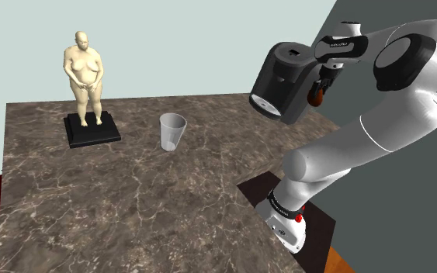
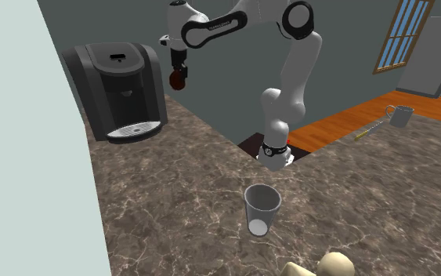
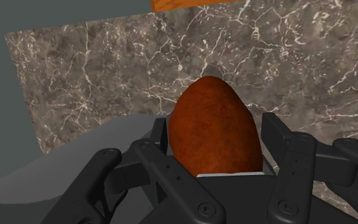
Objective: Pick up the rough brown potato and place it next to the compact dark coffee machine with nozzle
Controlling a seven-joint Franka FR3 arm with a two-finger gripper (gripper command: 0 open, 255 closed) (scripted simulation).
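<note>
A reddish-brown potato (image 3: pixel 214 130) is clasped between my two black fingers, the gripper (image 3: pixel 215 149) shut on it. In the second exterior view the gripper (image 2: pixel 178 64) hangs above the marble table (image 2: pixel 187 172) with the potato (image 2: pixel 178 79) at its tip, just to the right of the dark coffee machine (image 2: pixel 121 88) and near its top. In the shoulder view the potato (image 1: pixel 316 95) shows as a small red-brown patch just right of the coffee machine (image 1: pixel 285 81), with the gripper's dark fingers in view around it.
A clear cup (image 1: pixel 172 130) (image 2: pixel 262 208) stands mid-table. A tan figure statue (image 1: pixel 84 74) on a black base (image 1: pixel 92 129) is at the shoulder view's far left. The arm's foot (image 1: pixel 290 225) sits at the table edge. Walls stand close behind the machine.
</note>
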